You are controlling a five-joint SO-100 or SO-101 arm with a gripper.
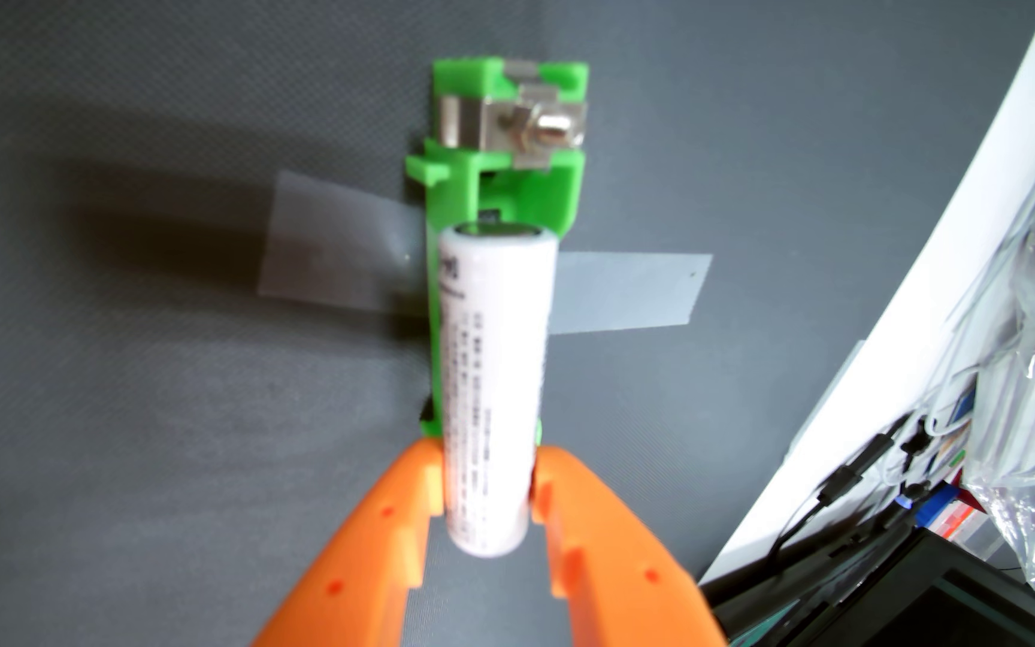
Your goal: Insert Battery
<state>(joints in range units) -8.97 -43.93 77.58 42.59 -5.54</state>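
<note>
Grey matting covers the worktop [129,435], where a taped green holder [505,180] lies. An orange claw [487,491] is closed around the near end of a white battery [493,373], poised over the holder's channel. Lower it level, aligned lengthwise, toward the far metal contact [527,134].

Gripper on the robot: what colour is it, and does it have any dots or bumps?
The gripper is bright orange plastic. Its two fingers are wide and flat, narrowing toward the tips, with stepped notches on their inner edges. Small darker orange dots mark the tops. No arm shows in the wrist view.
</note>
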